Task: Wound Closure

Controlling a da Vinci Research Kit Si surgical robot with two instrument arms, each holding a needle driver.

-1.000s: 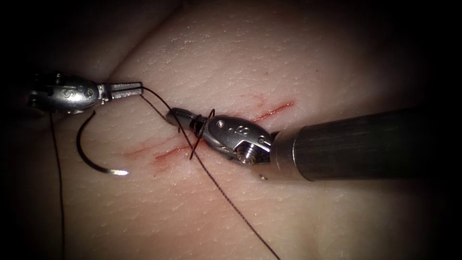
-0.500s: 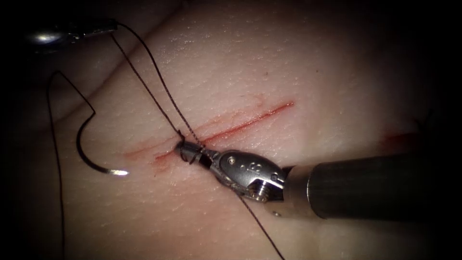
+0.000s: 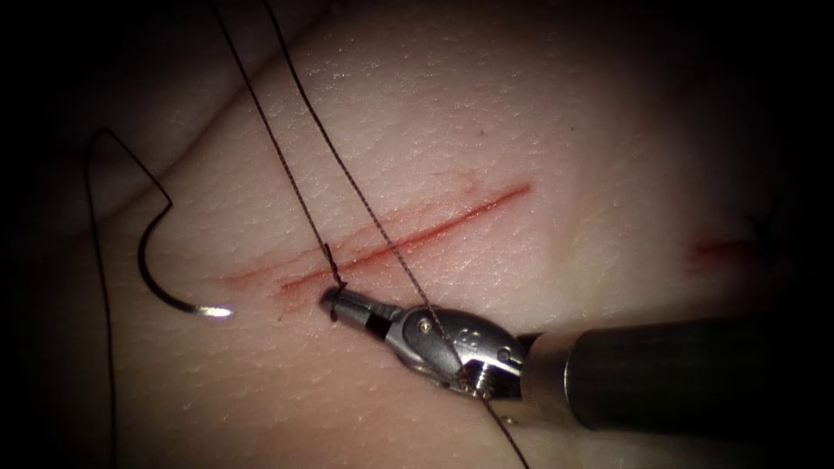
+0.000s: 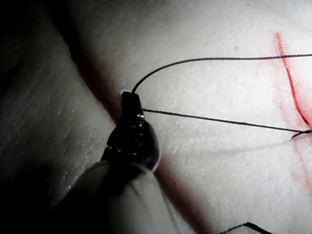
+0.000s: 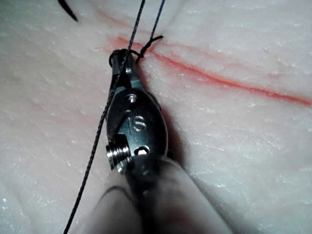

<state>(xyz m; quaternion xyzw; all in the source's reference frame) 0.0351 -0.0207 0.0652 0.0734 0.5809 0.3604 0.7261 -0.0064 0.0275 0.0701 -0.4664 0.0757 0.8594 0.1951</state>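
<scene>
Tissue: pale pork belly (image 3: 539, 113) is filling the scene, its skin finely grained, with a dark fold running along the far left; the surroundings beyond it are lying in deep shadow.
Cut: a thin red line (image 3: 408, 236) is slanting across the middle, with red fluid (image 3: 300, 285) smeared at its left end and a second faint red patch (image 3: 721, 252) well apart to the right.
Needle: the curved needle (image 3: 161, 278) is lying free on the tissue to the left of the cut, not in the tissue and held by neither tool, its point glinting toward the right.
Thread: two dark strands (image 3: 287, 104) are running from the far edge down, one to a small knot (image 3: 332, 265) at the cut; the other is crossing over the right tool and going on toward the near edge.
Right tool: the right arm's tool (image 3: 334, 301) is lying just near of the cut, its jaws closed together at the knot; whether they are pinching thread cannot be told.
Left tool: in the left wrist view the left arm's tool (image 4: 129, 97) is sitting with jaws closed on the thread, a loop arching from its tip.
Right wrist view: this view is showing the knot's short tail (image 5: 148, 44) standing up beside the jaw tips, and the needle's dark point (image 5: 68, 10) on the tissue.
</scene>
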